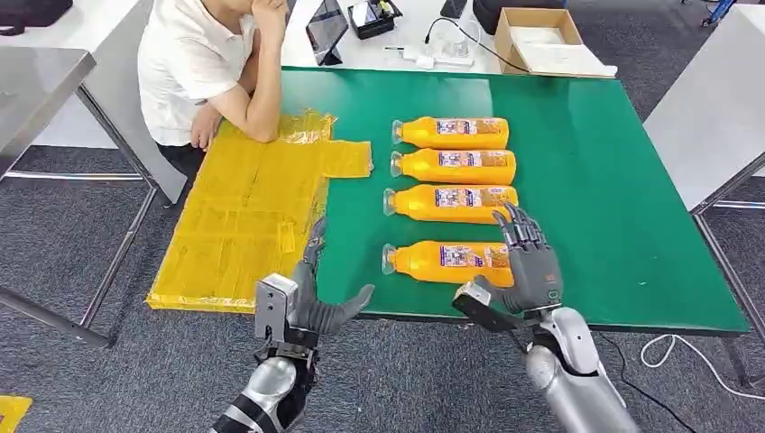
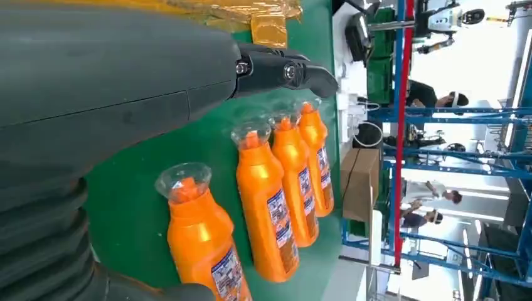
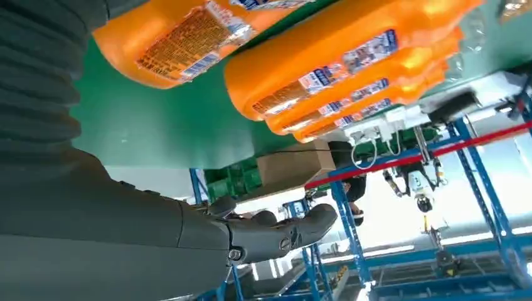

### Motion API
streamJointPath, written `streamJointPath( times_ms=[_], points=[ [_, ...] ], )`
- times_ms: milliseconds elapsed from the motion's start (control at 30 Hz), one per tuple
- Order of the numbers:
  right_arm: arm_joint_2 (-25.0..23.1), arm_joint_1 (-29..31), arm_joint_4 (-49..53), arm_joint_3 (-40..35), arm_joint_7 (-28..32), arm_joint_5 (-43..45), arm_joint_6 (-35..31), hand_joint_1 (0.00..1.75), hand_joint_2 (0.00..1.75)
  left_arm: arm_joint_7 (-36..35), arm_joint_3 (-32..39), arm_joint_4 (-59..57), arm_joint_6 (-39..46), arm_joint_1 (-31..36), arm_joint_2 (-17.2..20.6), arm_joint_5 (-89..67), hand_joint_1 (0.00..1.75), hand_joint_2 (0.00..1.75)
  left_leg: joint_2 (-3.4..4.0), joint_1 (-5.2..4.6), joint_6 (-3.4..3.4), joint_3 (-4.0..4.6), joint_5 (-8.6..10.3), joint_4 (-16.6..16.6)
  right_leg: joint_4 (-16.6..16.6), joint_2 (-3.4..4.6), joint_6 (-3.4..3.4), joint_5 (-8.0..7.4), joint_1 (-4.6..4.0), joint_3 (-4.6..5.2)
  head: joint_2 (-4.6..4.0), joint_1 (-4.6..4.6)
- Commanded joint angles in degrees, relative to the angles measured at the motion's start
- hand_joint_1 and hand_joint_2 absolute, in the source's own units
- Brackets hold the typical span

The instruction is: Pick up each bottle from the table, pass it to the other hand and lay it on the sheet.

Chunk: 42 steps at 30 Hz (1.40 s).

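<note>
The right hand [image 1: 532, 266] is seen at lower centre-right of the head view, raised over the label end of the nearest orange bottle [image 1: 447, 262], with its fingers [image 1: 519, 225] spread apart and nothing held; whether the bottle is touched by the palm cannot be told. In the right wrist view the fingers are extended clear of the bottles, and the same bottle [image 3: 182, 34] is seen at the upper left of that frame. The left hand [image 1: 311, 302] is placed at lower centre, at the near table edge, just left of the nearest bottle's clear cap, opened wide and holding nothing. Four orange bottles are laid on their sides in a column on the green table [image 1: 613, 225], caps pointing towards frame left: above the nearest are the second bottle [image 1: 451, 202], the third bottle [image 1: 454, 166] and the farthest bottle [image 1: 451, 133]. The yellow sheet [image 1: 244, 225] is spread over the table's left part, bare of bottles. At upper left a seated person [image 1: 203, 68] is leaned on the sheet's far end with one elbow.
</note>
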State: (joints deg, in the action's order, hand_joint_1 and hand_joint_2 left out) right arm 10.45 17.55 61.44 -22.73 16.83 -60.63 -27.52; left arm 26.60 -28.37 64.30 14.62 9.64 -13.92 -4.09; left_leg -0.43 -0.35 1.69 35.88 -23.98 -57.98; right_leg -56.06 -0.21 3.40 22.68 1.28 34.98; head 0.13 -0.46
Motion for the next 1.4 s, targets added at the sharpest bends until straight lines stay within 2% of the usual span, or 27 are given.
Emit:
streamJointPath(
  times_ms=[33,167,267,333,367,433,467,533,567,1067,1100,1167,1200,1233,1400],
  points=[
    [2.46,7.18,-9.46,-6.53,-2.12,0.33,6.56,0.00,1.75,-0.24,-1.35,-4.15,-0.31,2.92,0.87,0.15,0.00,1.75,0.13,0.03,-0.08,-0.26,-0.10,0.02,0.04,0.11,-0.12,0.05,-0.04,-0.24,0.00,0.00],
    [3.17,10.17,-12.76,-8.64,-4.23,1.08,12.90,0.00,1.75,-0.36,-1.17,-4.24,-0.62,2.94,0.94,0.11,0.00,1.75,0.10,0.06,-0.12,-0.29,-0.11,-0.01,0.02,0.08,-0.17,0.07,-0.07,-0.29,0.00,0.00],
    [3.23,10.35,-13.03,-8.69,-4.28,1.31,13.17,0.00,1.75,-0.35,-1.15,-4.30,-0.63,2.91,0.91,0.09,0.00,1.75,0.08,0.01,-0.05,-0.13,-0.04,0.03,0.04,0.08,-0.08,0.00,-0.01,-0.13,0.00,0.00],
    [3.20,10.24,-13.04,-8.69,-4.30,1.38,13.14,0.00,1.75,-0.35,-1.15,-4.32,-0.62,2.88,0.92,0.08,0.00,1.75,0.11,0.06,-0.13,-0.35,-0.14,0.01,0.04,0.10,-0.19,0.09,-0.07,-0.35,0.00,0.00],
    [3.40,10.69,-13.45,-9.38,-4.64,1.30,14.40,0.00,1.75,-0.35,-1.15,-4.41,-0.80,2.96,0.90,0.11,0.00,1.75,0.03,0.02,-0.06,-0.17,-0.04,0.04,0.05,0.02,-0.10,0.02,-0.03,-0.18,0.00,0.02],
    [4.10,12.28,-14.78,-11.19,-5.49,2.17,17.89,0.00,1.75,-0.36,-1.00,-4.50,-1.18,3.10,0.85,0.25,0.00,1.75,0.15,0.07,-0.15,-0.47,-0.20,0.01,0.03,0.15,-0.22,0.15,-0.08,-0.43,0.00,0.00],
    [4.33,12.78,-15.21,-11.49,-5.58,2.66,18.93,0.00,1.75,-0.36,-0.97,-4.52,-1.20,3.18,0.85,0.23,0.00,1.75,0.11,0.01,-0.06,-0.17,-0.07,0.02,0.02,0.11,-0.10,0.03,-0.02,-0.14,0.00,0.00],
    [5.30,14.22,-16.00,-13.06,-5.93,3.36,21.94,0.00,1.75,-0.37,-0.96,-4.68,-1.30,3.37,0.91,0.05,0.00,1.75,0.16,0.06,-0.13,-0.46,-0.21,0.00,0.02,0.15,-0.20,0.14,-0.08,-0.44,0.00,-0.02],
    [5.68,14.84,-16.36,-13.70,-6.04,3.48,22.79,0.00,1.75,-0.39,-0.98,-4.77,-1.38,3.43,0.89,-0.02,0.00,1.75,0.08,0.01,-0.07,-0.22,-0.08,0.01,0.01,0.08,-0.11,0.05,-0.02,-0.21,0.00,0.00],
    [6.72,20.81,-20.26,-18.94,-10.30,6.73,32.12,0.00,1.75,-0.70,-1.33,-5.50,-1.67,3.80,0.57,-0.43,0.00,1.75,0.03,-0.02,-0.04,-0.14,-0.03,0.03,0.02,0.04,-0.07,0.02,0.01,-0.13,0.00,-0.02],
    [6.73,20.97,-20.26,-19.02,-10.35,6.79,32.25,0.00,1.75,-0.71,-1.32,-5.46,-1.70,3.80,0.54,-0.40,0.00,1.75,0.14,0.03,-0.10,-0.33,-0.14,0.00,0.01,0.14,-0.16,0.09,-0.04,-0.30,0.00,0.00],
    [6.78,21.10,-20.30,-19.15,-10.38,6.77,32.33,0.00,1.75,-0.74,-1.29,-5.39,-1.75,3.76,0.53,-0.36,0.00,1.75,0.04,0.00,-0.05,-0.13,-0.03,0.03,0.02,0.05,-0.07,0.01,-0.01,-0.12,0.00,0.00],
    [6.83,21.14,-20.34,-19.32,-10.43,6.79,32.42,1.50,1.75,-0.77,-1.26,-5.37,-1.80,3.74,0.52,-0.32,0.00,1.75,0.15,0.07,-0.15,-0.49,-0.22,-0.02,0.00,0.14,-0.22,0.16,-0.09,-0.48,0.00,-0.02],
    [7.33,22.11,-20.77,-20.41,-10.36,7.91,35.09,1.75,1.75,-0.84,-1.30,-5.51,-1.99,3.89,0.48,-0.29,0.00,1.75,0.08,0.01,-0.08,-0.22,-0.08,0.00,0.00,0.09,-0.11,0.05,-0.03,-0.20,0.00,0.00],
    [8.35,22.84,-20.76,-21.77,-9.54,11.37,37.34,1.75,1.75,-0.86,-1.45,-6.05,-1.98,4.33,0.29,-0.22,0.00,1.75,0.04,-0.01,-0.06,-0.17,-0.05,-0.01,-0.01,0.05,-0.10,0.04,0.00,-0.17,0.00,-0.02]
  ],
)
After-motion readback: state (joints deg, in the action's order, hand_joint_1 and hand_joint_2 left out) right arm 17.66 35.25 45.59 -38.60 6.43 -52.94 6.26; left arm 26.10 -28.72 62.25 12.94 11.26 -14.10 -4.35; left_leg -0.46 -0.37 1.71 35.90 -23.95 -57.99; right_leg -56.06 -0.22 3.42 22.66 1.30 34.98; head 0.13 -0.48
